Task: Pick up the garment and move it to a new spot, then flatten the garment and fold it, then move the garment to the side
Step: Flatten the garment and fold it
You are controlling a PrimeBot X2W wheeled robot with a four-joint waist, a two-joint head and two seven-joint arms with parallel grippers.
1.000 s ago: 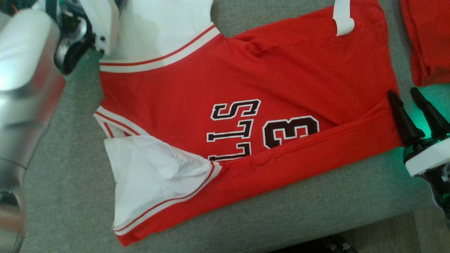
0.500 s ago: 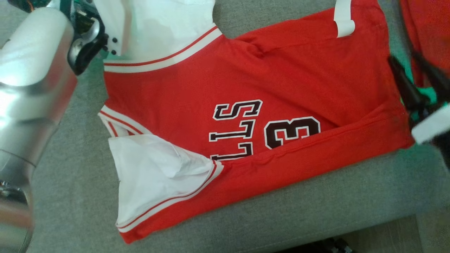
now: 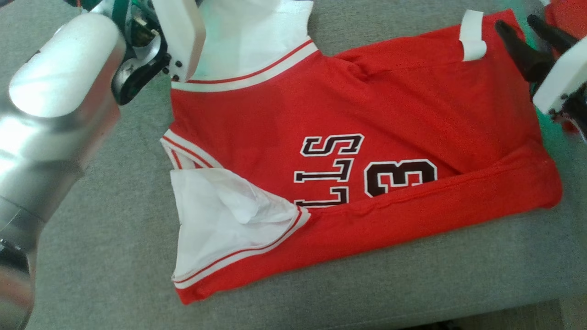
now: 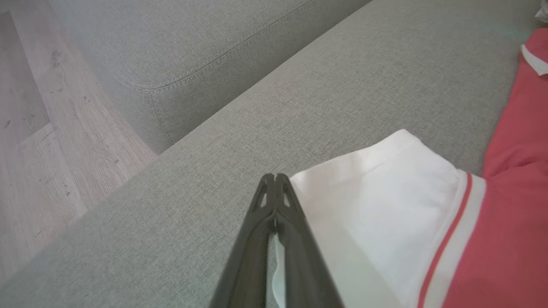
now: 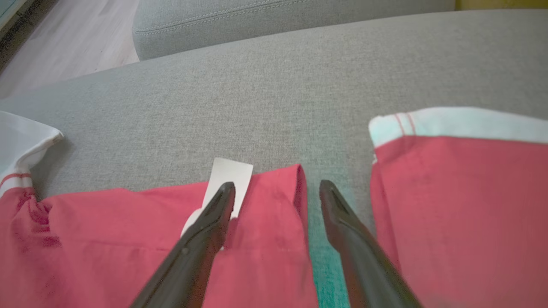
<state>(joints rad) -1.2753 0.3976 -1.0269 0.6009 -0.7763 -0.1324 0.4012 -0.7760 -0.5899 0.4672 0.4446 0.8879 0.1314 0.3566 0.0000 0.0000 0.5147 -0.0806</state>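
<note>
A red jersey, the garment (image 3: pixel 367 114), lies partly folded on the grey sofa seat (image 3: pixel 91 238), with white trim, dark lettering and white lining turned out at its left end. My left gripper (image 4: pixel 276 176) is shut on the white far-left edge of the garment (image 4: pixel 376 201); a sliver of white cloth shows between its fingers. In the head view its white wrist housing (image 3: pixel 179 36) covers that spot. My right gripper (image 3: pixel 516 22) stands open at the garment's far right corner. Its left finger is over the white tag (image 5: pixel 231 171), its right finger (image 5: pixel 342 214) just off the hem.
A second red garment with white trim (image 5: pixel 462 205) lies close to the right of my right gripper. The seat's front edge runs along the bottom of the head view. Wooden floor (image 4: pixel 34 149) and another sofa cushion (image 4: pixel 192 42) lie beyond the left end.
The left gripper has shut on the white edge. The right gripper moved from the garment's near right corner up to its far right corner. The head camera shifted too.
</note>
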